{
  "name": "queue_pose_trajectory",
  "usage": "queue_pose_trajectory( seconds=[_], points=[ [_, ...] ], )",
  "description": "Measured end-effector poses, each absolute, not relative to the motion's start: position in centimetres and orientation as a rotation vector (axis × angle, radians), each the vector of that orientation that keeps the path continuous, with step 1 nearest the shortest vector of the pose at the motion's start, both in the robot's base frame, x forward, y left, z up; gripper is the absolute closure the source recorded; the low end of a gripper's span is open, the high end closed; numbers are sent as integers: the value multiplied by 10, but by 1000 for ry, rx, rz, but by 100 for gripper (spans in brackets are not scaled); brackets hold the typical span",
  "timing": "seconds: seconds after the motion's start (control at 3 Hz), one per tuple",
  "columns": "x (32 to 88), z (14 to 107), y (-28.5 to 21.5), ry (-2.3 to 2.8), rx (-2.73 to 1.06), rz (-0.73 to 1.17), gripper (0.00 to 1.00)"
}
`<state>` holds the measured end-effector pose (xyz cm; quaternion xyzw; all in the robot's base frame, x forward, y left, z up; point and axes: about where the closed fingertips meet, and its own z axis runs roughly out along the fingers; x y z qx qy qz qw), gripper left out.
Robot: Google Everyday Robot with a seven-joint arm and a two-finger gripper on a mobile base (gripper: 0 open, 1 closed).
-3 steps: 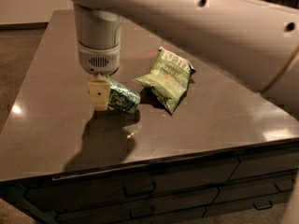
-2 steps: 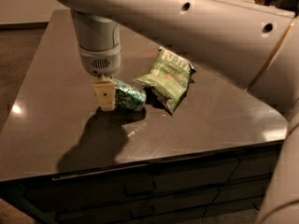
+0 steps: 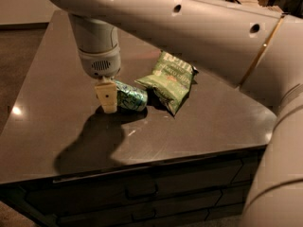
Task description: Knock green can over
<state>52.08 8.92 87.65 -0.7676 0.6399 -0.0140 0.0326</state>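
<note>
The green can (image 3: 130, 96) lies on its side on the dark table top (image 3: 199, 122), its length running left to right. My gripper (image 3: 107, 96) hangs from the white wrist right at the can's left end, one cream finger (image 3: 107, 97) in front of it, touching or nearly touching. The big white arm crosses the top of the view.
A crinkled green snack bag (image 3: 170, 80) lies just right of the can, touching it or nearly so. The table's front edge (image 3: 142, 164) runs below, with dark drawers under it. The arm's lower link fills the right side.
The gripper and the lying can have shifted a little to the right, towards the snack bag. The arm has swung lower across the top and right of the view.
</note>
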Motion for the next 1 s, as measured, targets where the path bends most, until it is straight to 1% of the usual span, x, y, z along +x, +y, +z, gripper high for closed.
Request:
queue_pose_trajectory(
  seconds=[0.33,0.67,1.0],
  points=[
    [520,870,92,1957,-2388,-20,12],
    [520,866,91,1955,-2382,16,0],
    [520,866,92,1955,-2381,18,0]
  ],
)
